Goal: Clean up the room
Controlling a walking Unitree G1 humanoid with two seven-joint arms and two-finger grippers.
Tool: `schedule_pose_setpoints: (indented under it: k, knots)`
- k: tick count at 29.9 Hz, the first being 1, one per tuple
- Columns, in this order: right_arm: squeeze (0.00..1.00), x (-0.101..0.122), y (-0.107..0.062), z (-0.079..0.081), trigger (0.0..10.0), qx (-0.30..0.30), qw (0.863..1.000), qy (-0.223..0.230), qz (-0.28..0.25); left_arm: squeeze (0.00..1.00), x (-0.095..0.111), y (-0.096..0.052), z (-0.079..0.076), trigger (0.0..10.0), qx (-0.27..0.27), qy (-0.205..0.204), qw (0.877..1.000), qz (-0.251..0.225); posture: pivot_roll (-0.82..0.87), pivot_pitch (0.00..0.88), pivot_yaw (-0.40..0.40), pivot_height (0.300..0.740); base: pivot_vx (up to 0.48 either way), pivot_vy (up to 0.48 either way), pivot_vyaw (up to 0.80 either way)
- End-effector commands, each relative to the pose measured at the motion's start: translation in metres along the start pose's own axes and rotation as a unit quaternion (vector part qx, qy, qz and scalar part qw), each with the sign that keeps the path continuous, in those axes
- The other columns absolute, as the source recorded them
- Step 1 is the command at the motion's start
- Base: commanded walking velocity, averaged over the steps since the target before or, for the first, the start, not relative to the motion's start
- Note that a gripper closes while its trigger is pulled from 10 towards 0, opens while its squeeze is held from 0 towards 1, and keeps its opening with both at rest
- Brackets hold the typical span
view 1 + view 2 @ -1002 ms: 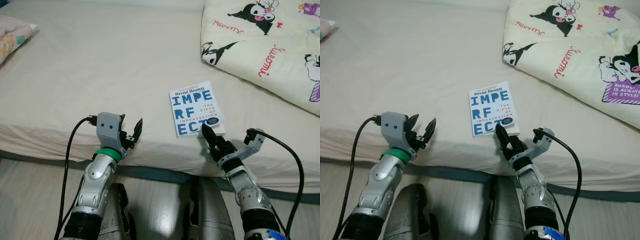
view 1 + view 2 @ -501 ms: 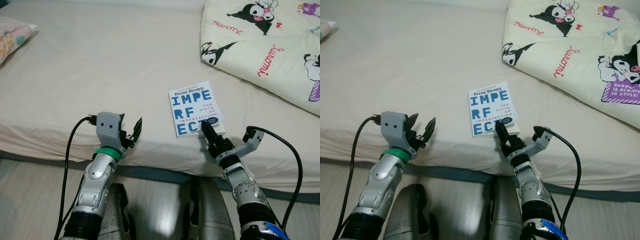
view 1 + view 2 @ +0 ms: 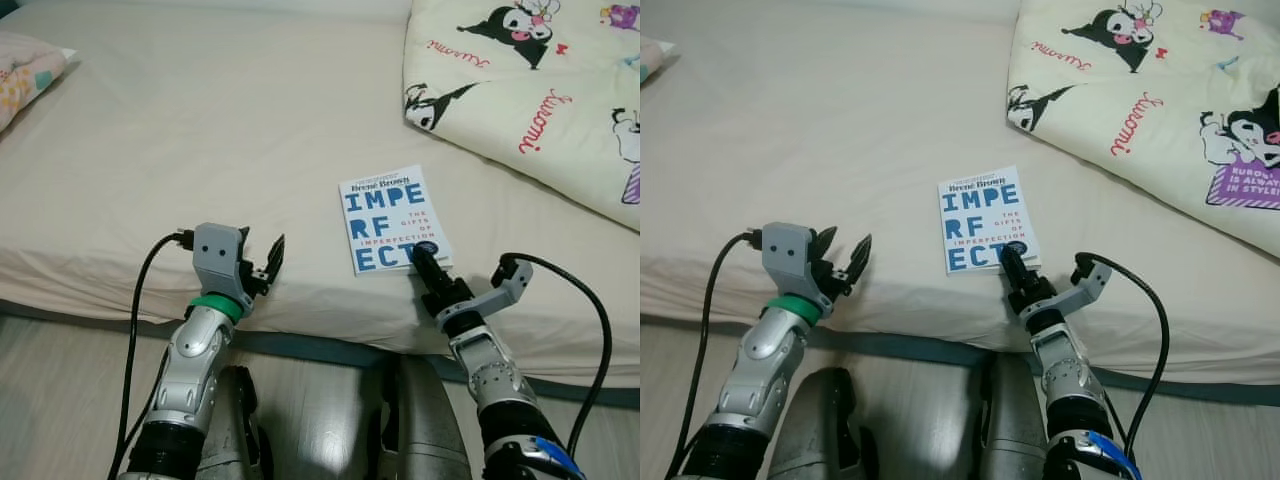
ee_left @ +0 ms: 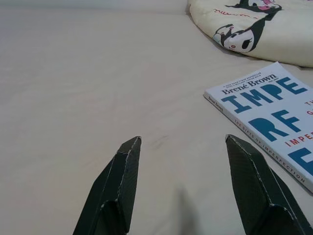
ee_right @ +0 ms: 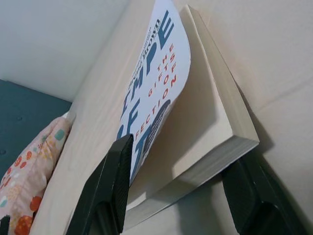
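Bedroom scene, seen from my head camera: a beige mattress (image 3: 200, 130) fills the frame, with a cartoon-print quilt (image 3: 530, 90) bunched at its far right and a patterned pillow (image 3: 25, 75) at the far left. Near the mattress's front edge lies the book (image 3: 392, 218), a white paperback with blue lettering, cover up. My right gripper (image 5: 181, 181) has its two fingers spread around the book's near corner — one over the front cover, the other at the far side of the page block — and not yet clamped. In the right wrist view the cover curls up, away from the pages. That is the hazard as I judge it: closing now may pinch the cover alone, so the block would hang, bend or tear free; the low finger also appears to press into the sheet, though the angle is too oblique to be sure. My left gripper (image 3: 268, 262) hovers spread over bare sheet, well apart from the book. Compared with a second ago, the right gripper has shifted only slightly — its tips still overlap the book's lower corner, as they did before.
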State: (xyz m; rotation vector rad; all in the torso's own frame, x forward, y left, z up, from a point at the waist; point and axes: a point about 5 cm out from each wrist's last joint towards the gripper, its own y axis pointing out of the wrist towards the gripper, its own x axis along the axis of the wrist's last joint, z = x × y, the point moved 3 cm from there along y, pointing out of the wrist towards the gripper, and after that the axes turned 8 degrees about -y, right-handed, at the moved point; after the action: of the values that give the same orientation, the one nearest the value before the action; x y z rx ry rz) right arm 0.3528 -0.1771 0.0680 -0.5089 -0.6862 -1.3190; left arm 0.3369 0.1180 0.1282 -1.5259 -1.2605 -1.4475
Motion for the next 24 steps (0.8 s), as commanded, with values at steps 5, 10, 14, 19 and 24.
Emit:
schedule_pose_setpoints:
  k: [5,10,14,19,24]
  knots:
    - [0.0,-0.015,-0.005,-0.008,10.0,-0.022,0.999,0.015,0.029,0.0,-0.006,-0.003,0.002,10.0,0.002,0.005,1.0,0.012,0.08,0.171,0.092,0.587,0.0,0.0,0.0]
    - [0.0,-0.014,-0.004,-0.012,10.0,-0.03,0.999,0.007,0.041,0.0,-0.007,-0.002,0.002,10.0,0.001,0.005,1.0,0.013,0.08,0.172,0.093,0.587,0.0,0.0,0.0]
    - [0.0,-0.011,-0.003,-0.015,10.0,-0.037,0.998,-0.006,0.054,0.0,-0.008,-0.002,0.001,10.0,0.0,0.005,1.0,0.015,0.07,0.172,0.093,0.587,0.0,0.0,0.0]
    - [0.0,-0.009,-0.002,-0.018,10.0,-0.043,0.996,-0.026,0.068,0.0,-0.008,-0.002,0.001,10.0,-0.001,0.005,1.0,0.015,0.07,0.172,0.093,0.587,0.0,0.0,0.0]
    - [0.0,-0.008,-0.002,-0.02,10.0,-0.043,0.994,-0.048,0.084,0.0,-0.008,-0.002,0.001,10.0,-0.001,0.005,1.0,0.016,0.07,0.172,0.093,0.587,0.0,0.0,0.0]
